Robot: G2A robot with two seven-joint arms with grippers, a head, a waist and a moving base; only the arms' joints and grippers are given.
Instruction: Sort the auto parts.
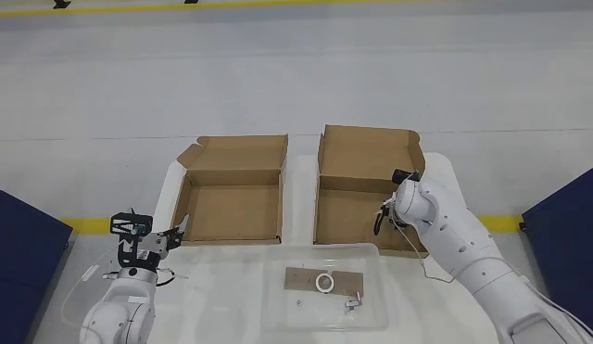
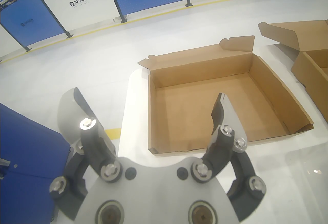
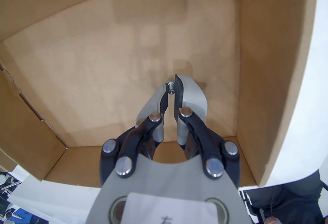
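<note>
My right gripper hangs inside the right cardboard box, shut on a small metal bolt held at its fingertips. From above, that gripper is over the box's front right part. My left gripper is open and holds nothing, at the table's front left, in front of the left cardboard box; from above it sits near that box's front left corner. A clear tray at the front holds a white ring and a small metal part.
Both boxes have their lids folded back, and the left one is bare inside. A brown card lies in the tray under the ring. Blue partitions stand beside the table at left and right.
</note>
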